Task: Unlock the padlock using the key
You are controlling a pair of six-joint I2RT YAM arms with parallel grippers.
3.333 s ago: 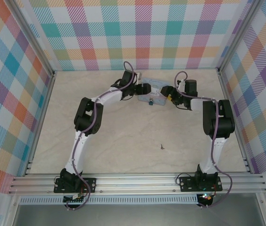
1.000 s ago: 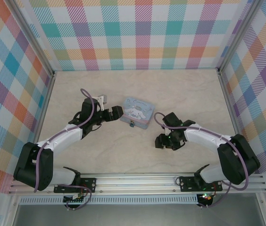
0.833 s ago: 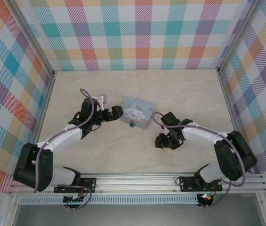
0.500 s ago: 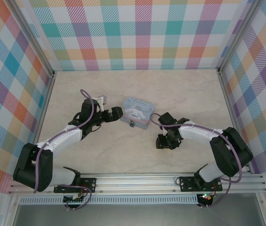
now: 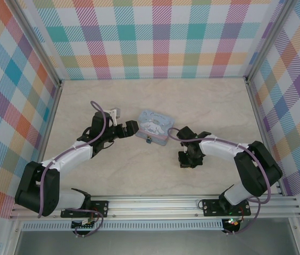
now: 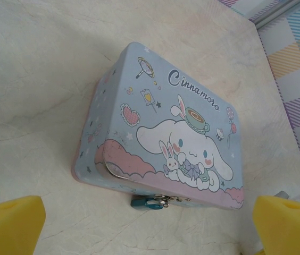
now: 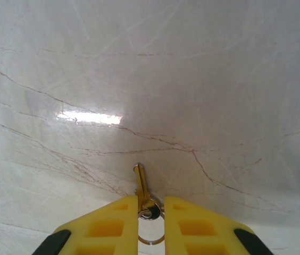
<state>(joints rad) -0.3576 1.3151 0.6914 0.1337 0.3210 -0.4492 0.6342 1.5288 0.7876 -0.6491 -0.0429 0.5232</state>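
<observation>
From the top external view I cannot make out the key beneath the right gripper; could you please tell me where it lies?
Observer: In the right wrist view the key lies on the table, its head between the right gripper's jaws, blade pointing away.
Operator: Are the jaws pinching it?
Observer: They stand close either side of its head; I cannot tell whether they touch.
Operator: And the padlock?
Observer: In the left wrist view the padlock hangs at the clasp on the Cinnamoroll tin's front edge, facing the open left gripper.
</observation>
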